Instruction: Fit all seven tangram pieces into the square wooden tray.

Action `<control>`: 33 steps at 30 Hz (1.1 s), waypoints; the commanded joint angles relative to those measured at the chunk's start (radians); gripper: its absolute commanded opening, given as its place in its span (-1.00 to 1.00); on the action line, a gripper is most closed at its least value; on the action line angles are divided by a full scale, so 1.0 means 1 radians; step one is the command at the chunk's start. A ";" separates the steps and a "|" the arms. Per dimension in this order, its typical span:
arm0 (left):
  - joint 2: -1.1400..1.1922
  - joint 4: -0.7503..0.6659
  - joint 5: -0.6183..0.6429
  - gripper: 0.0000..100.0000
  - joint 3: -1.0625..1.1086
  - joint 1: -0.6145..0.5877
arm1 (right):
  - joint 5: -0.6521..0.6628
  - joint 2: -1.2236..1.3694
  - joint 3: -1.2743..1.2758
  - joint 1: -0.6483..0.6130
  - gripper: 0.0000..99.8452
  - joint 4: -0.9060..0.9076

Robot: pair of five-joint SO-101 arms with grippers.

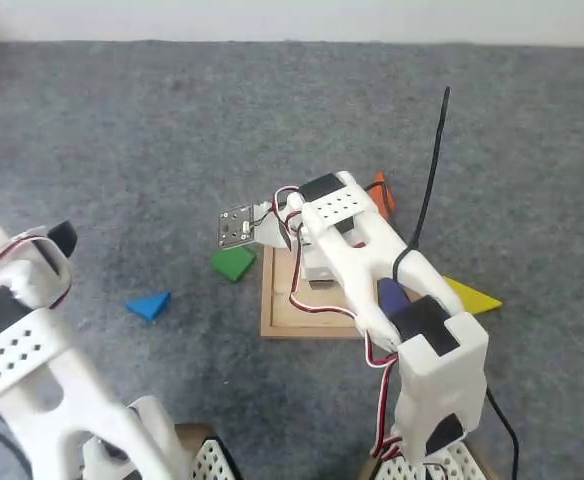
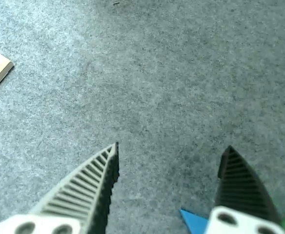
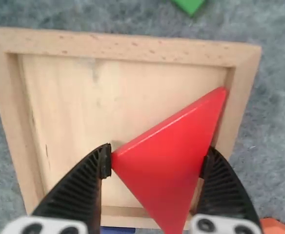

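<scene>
The table (image 1: 272, 110), covered in grey carpet, carried everything. The right arm (image 1: 372, 270) was stretched from the near edge over the tray (image 1: 302, 327), and the left arm (image 1: 32, 370) was raised at the near left corner.

The tray (image 3: 123, 46) was lying near the middle of the table, somewhat toward the near edge. A corner of another wood-edged thing, with a blue face, was caught by the left wrist view (image 2: 0, 69).

The red triangle (image 3: 167, 168) was pinched at two of its sides by the right gripper (image 3: 157, 155) and was held above the tray floor, with one tip close to an inner wall. Whether it was touching the floor could not be told.

The left gripper (image 2: 172, 147) was spread wide over bare carpet, with nothing between its fingers.

The yellow triangle (image 1: 472, 295) was lying just off the tray's right edge. The green piece (image 1: 233, 262) was placed just beside the tray's far left corner. The blue triangle (image 1: 150, 305) was set well to the left of the tray, toward the left arm. A dark blue piece (image 1: 392, 293) was seen against the right arm near the tray's right edge; whether it was inside could not be told. The orange piece (image 1: 380, 192) was lying beyond the tray's far right corner.
</scene>
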 commanded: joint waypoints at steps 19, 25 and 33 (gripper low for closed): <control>0.000 -0.014 -0.012 -0.36 -0.025 0.015 | -0.012 -0.019 -0.011 -0.027 -0.20 -0.007; 0.000 -0.015 -0.012 -0.36 -0.024 0.015 | -0.012 -0.088 -0.040 0.042 -0.20 0.064; 0.000 -0.017 -0.012 -0.36 -0.002 0.055 | -0.117 -0.479 -0.026 0.257 -0.20 0.162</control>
